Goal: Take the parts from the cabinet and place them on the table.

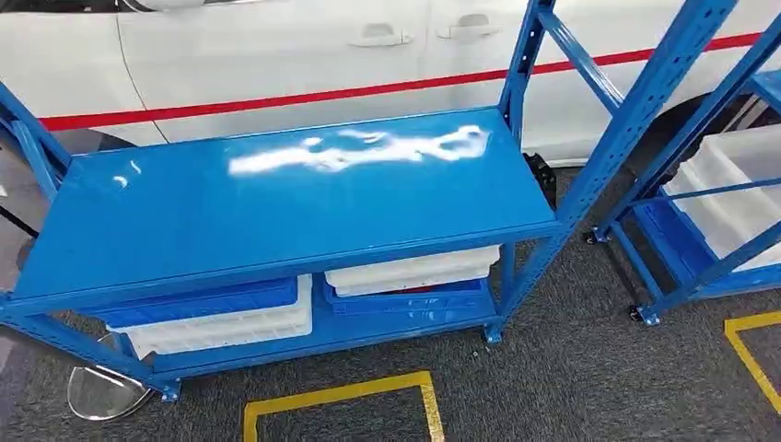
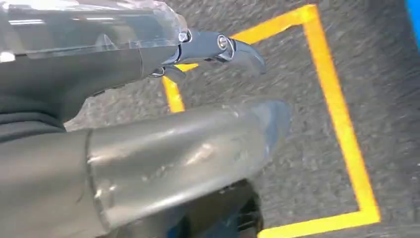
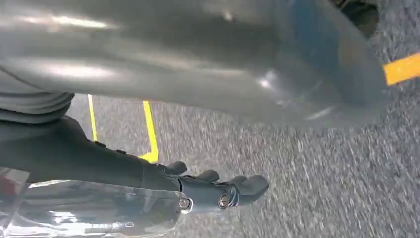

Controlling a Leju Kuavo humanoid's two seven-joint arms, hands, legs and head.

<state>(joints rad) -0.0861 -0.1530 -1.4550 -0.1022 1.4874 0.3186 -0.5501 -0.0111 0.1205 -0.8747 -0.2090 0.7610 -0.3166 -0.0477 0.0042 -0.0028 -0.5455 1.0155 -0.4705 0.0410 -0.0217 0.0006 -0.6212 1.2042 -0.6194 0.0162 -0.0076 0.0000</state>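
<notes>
1. Parts are not showing themselves to me as single items; I am seeing stacked blue and white bins (image 1: pixel 221 318) on the lower shelf of the blue rack (image 1: pixel 276 207), and a second stack (image 1: pixel 412 276) beside them; what is lying inside them is hidden from me.
2. I am judging that the rack's top shelf is sitting bare, showing glare and nothing more; whether it is the cabinet or the table I cannot tell; this could be fitting a stage before any fetching or one after a delivery elsewhere.
3. My left hand (image 2: pixel 218 49) is hanging over grey carpet (image 2: pixel 297 163) by a yellow floor line (image 2: pixel 341 119), fingers extended, gripping nothing.
4. My right hand (image 3: pixel 223 191) is hanging likewise, fingers lightly curled and apart, carrying nothing.
5. White bins (image 1: pixel 737 193) are sitting on a neighbouring rack to the right; their contents are not visible.
</notes>
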